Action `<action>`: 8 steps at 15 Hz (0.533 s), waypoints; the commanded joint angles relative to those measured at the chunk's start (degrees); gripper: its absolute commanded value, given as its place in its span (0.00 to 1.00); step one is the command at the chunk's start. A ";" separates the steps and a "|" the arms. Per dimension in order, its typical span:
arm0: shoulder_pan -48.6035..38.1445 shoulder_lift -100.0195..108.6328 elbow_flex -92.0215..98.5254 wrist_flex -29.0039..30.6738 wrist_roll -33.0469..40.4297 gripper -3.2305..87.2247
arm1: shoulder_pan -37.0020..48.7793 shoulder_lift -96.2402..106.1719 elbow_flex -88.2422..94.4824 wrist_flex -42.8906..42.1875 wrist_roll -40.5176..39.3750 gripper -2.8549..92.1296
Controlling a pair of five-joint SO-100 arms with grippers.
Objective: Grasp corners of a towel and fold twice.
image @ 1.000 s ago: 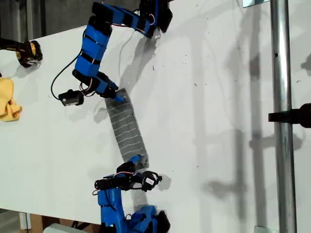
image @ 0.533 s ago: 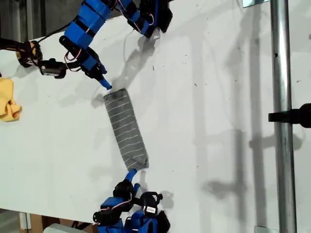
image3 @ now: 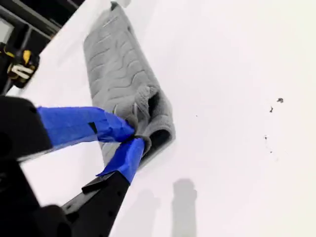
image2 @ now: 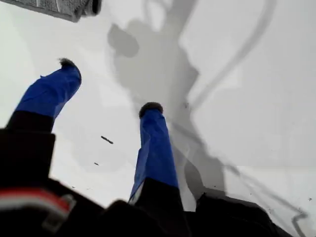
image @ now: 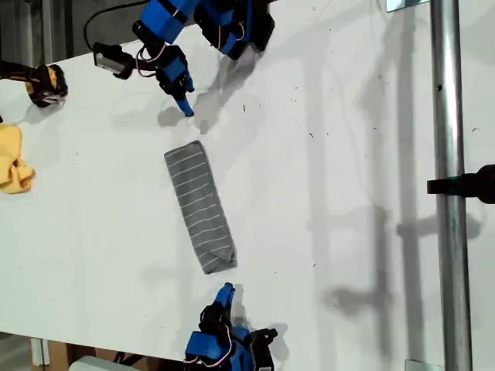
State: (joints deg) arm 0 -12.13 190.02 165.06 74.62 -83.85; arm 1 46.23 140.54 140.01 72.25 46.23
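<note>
— Where is the towel (image: 199,207) lying?

— It is lying flat on the white table (image: 348,154), folded into a narrow grey strip with its thin white stripes crossing it. In the exterior view it is running slantwise from upper left to lower right, and nothing is touching it.

— And what is my first gripper (image: 188,108) doing?

— It is hovering over bare table near the towel's upper end. The first wrist view is showing its two blue fingers (image2: 49,94) spread wide apart with nothing between them.

— My second gripper (image: 227,291)?

— It is sitting near the towel's lower end, where the folded layers are gaping a little. The exterior view is showing a strip of table between tip and cloth. In the second wrist view the blue tips are meeting – pressed together, gripping nothing.

— Is anything readable showing?

— Only a yellow-and-black object (image: 46,83) at the exterior view's left edge, carrying a pale marking too blurred to read. A small yellow cloth (image: 11,166) is lying below it, well apart from the towel.
</note>
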 commanded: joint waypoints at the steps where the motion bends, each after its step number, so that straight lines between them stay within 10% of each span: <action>1: 1.05 9.05 6.50 -1.85 0.70 0.03 | -0.35 2.64 -0.44 -2.37 0.09 0.33; 8: 2.37 9.05 10.28 -3.16 0.26 0.03 | 0.09 -38.67 -35.51 -9.32 -21.45 0.37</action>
State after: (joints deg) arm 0 -10.37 198.72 175.69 72.07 -82.97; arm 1 47.11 109.25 114.61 64.07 27.77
